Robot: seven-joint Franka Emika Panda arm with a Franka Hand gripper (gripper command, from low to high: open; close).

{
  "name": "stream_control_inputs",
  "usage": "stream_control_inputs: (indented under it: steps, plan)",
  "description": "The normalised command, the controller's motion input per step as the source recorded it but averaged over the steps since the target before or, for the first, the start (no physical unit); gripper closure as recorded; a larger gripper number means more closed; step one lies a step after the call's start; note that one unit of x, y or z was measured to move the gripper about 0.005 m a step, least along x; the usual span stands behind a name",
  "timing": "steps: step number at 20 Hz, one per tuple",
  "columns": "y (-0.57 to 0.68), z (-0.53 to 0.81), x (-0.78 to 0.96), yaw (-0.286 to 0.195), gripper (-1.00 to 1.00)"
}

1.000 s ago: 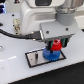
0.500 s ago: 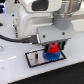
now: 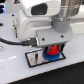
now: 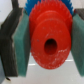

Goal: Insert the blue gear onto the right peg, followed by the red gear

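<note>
The red gear (image 3: 51, 49) sits between my gripper's (image 3: 51, 46) fingers, just above the blue gear (image 3: 52, 57). The blue gear lies flat on the grey plate with black border (image 3: 34, 59), at the end toward the exterior view's right. In the wrist view the red gear (image 4: 50, 42) fills the middle, with its hub hole facing the camera. The teal pads (image 4: 20, 47) press on both its sides. The blue gear's toothed rim (image 4: 34, 5) shows behind it. My gripper (image 4: 50, 45) is shut on the red gear. The right peg is hidden under the gears.
The arm's white body (image 3: 40, 20) hangs over the plate and hides the space behind it. A black cable (image 3: 10, 42) runs across the white table at the exterior view's left.
My gripper has moved down a little with the red gear, closer to the blue gear.
</note>
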Motion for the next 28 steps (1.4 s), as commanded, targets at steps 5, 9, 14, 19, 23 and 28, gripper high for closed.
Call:
stream_control_inputs:
  steps: [5, 9, 14, 19, 23, 28]
  plan:
    - [-0.19, -0.38, 0.14, 0.0, 1.0]
    - [-0.13, -0.31, 0.13, 0.0, 1.0]
    - [0.08, 0.12, 0.1, 0.0, -1.0]
    - [0.12, 0.51, 0.03, 0.0, -1.0]
    - [0.09, 0.63, 0.0, 0.0, -1.0]
    - [0.0, 0.13, 0.01, 0.0, -1.0]
